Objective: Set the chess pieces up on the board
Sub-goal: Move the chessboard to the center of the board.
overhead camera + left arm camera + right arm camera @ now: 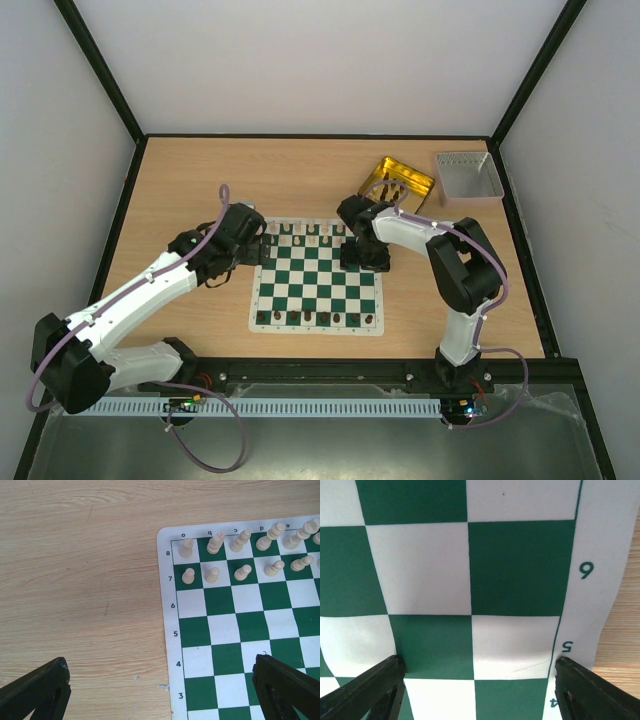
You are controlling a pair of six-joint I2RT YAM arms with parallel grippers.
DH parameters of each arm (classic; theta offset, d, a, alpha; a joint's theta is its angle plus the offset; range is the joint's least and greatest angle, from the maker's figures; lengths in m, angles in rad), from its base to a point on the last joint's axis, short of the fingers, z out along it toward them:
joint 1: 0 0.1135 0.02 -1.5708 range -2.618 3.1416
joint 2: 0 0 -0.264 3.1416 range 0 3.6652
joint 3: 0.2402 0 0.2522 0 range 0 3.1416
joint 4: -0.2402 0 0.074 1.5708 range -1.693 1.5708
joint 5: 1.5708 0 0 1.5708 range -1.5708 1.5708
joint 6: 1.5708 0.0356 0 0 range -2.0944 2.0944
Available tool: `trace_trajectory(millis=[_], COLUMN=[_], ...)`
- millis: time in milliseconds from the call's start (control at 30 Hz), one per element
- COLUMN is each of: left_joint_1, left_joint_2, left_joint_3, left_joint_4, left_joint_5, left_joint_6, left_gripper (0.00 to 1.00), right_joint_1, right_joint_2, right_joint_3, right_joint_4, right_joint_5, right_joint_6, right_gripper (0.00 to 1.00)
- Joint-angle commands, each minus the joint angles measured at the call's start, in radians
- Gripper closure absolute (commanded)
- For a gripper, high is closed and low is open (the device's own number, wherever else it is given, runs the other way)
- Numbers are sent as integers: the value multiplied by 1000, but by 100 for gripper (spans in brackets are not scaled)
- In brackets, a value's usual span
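The board (316,280) on the table (180,190) is only a thin mat, and its right border looks slightly lifted. Your right hand (477,672) hangs low over that border, spread wide and empty. Catch the edge and the whole mat slides. Your left hand (161,680), also wide and empty, straddles the left border near the cream pieces (214,574) on the two far rows, where a careless sweep would topple them.

One board (315,280). Two trays: yellow tray (409,171), grey tray (470,197). Chess pieces (188,575): count unclear.
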Motion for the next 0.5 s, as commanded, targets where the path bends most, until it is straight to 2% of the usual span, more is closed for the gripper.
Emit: trace_trajectory(millis=[0, 467], left_joint_1=[-4, -9], left_joint_2=[3, 3], left_joint_3=[-13, -14], left_joint_4=[0, 1], left_joint_5=[-9, -8], left_joint_6=[2, 2], left_gripper=[1, 1], right_joint_1=[-6, -6], right_joint_2=[18, -3], right_joint_3=[24, 20], right_joint_4=[-15, -20], right_joint_5=[18, -5], right_joint_6=[-10, 0], right_gripper=[19, 19])
